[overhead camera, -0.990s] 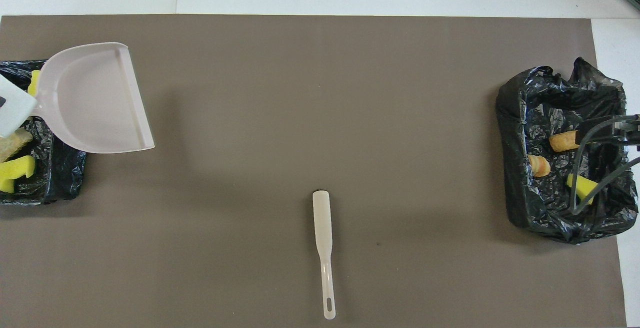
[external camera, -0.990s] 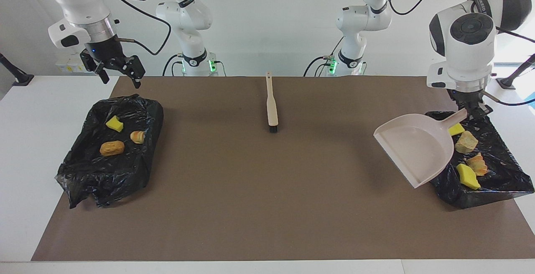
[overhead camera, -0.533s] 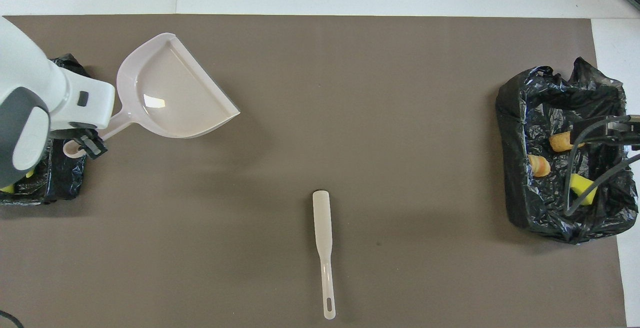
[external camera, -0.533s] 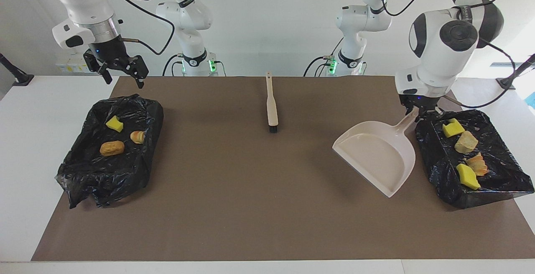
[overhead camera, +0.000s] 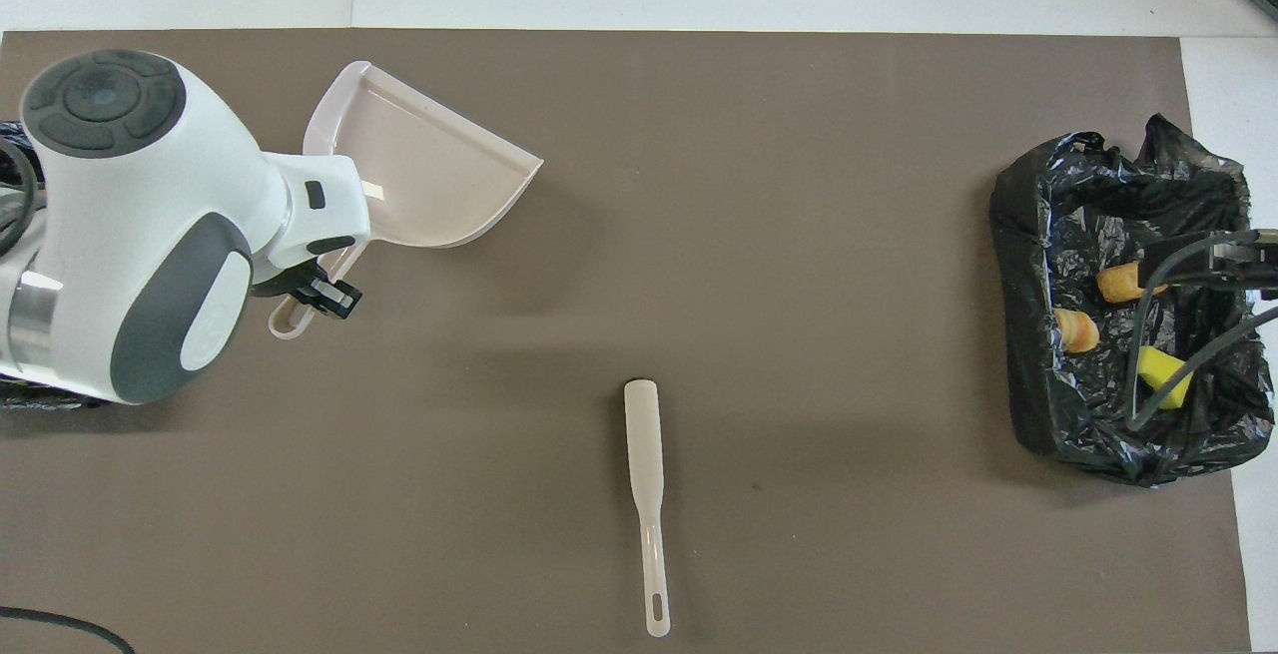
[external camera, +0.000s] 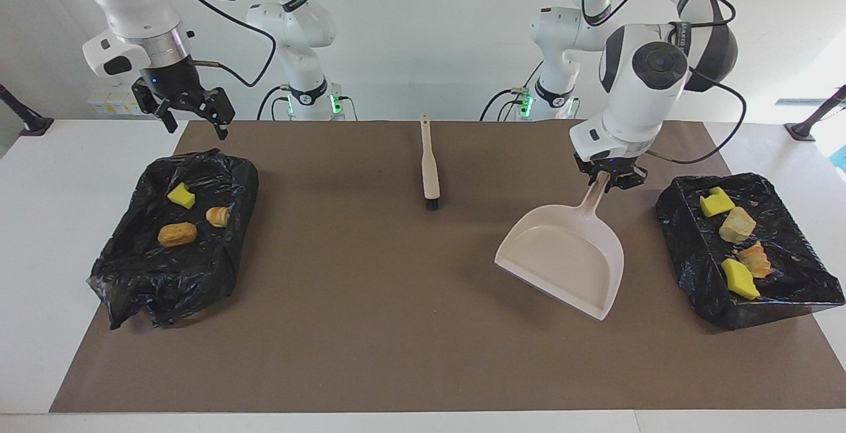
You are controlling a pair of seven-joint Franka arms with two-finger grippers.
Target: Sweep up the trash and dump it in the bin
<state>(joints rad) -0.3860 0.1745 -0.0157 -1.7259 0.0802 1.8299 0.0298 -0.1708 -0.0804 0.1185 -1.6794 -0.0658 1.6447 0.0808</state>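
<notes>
My left gripper (external camera: 609, 180) is shut on the handle of the beige dustpan (external camera: 562, 261), which hangs tilted over the brown mat with nothing in its pan (overhead camera: 429, 175). Beside it, at the left arm's end, a black-lined bin (external camera: 793, 287) holds several trash scraps, among them a yellow one (external camera: 716, 203) and a tan one (external camera: 737, 225). The bin (external camera: 165, 274) at the right arm's end holds three scraps (external camera: 177, 235). High over that bin my right gripper (external camera: 192, 116) hangs open and holds nothing.
The beige brush (external camera: 429, 162) lies on the mat's middle, nearer to the robots than the dustpan, handle toward them (overhead camera: 644, 474). The brown mat (external camera: 370, 327) covers most of the white table. Cables of the right arm hang over its bin (overhead camera: 1128, 434).
My left arm has carried the dustpan from over its bin toward the table's middle and turned it. The right gripper stayed almost still.
</notes>
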